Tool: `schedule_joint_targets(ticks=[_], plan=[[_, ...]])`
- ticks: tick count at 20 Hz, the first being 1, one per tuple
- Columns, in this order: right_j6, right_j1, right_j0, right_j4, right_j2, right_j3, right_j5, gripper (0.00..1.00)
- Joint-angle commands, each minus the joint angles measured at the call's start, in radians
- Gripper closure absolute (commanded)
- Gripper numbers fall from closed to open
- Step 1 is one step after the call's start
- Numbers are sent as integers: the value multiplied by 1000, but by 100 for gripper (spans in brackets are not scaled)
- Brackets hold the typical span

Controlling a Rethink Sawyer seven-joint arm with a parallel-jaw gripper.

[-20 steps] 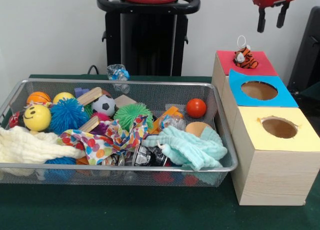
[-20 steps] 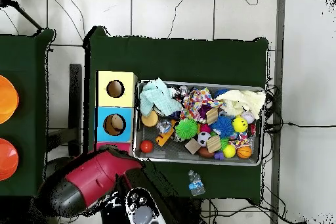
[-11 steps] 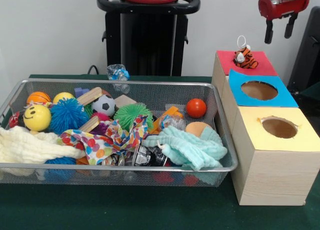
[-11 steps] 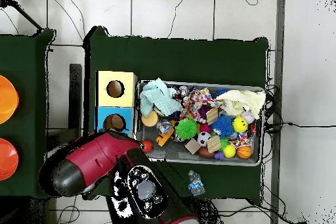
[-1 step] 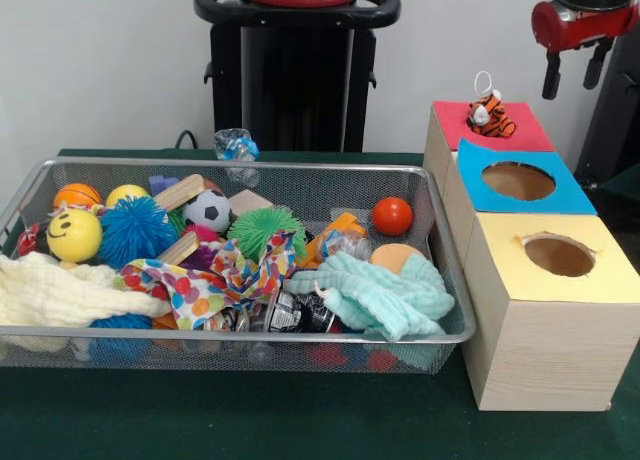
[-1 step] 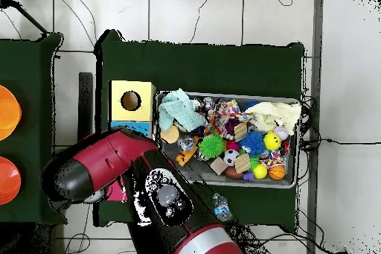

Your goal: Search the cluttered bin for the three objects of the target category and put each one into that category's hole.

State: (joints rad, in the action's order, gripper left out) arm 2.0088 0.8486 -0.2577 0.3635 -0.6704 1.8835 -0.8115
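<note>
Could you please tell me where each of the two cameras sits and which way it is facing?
Front view: across the table, looking down at a slant, facing the wire bin and three boxes; the open hand hangs top right, beyond the tiger toy.
Overhead view: above, looking straight down; the red arm covers the nearer boxes.
Shared: bin, yellow-topped box, mint cloth.

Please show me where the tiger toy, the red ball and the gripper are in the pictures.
tiger toy (image 5: 490, 116), front view, on its striped body.
red ball (image 5: 392, 216), front view, at its middle.
gripper (image 5: 575, 73), front view, midway between its two dark fingertips.
</note>
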Motion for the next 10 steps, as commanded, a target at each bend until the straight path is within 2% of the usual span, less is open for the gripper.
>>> schedule_joint_targets(ticks=[1, 10], plan=[[-214, -62, -51, 50, -58, -78, -46, 0], [-231, -102, -113, 70, -81, -52, -13, 0]])
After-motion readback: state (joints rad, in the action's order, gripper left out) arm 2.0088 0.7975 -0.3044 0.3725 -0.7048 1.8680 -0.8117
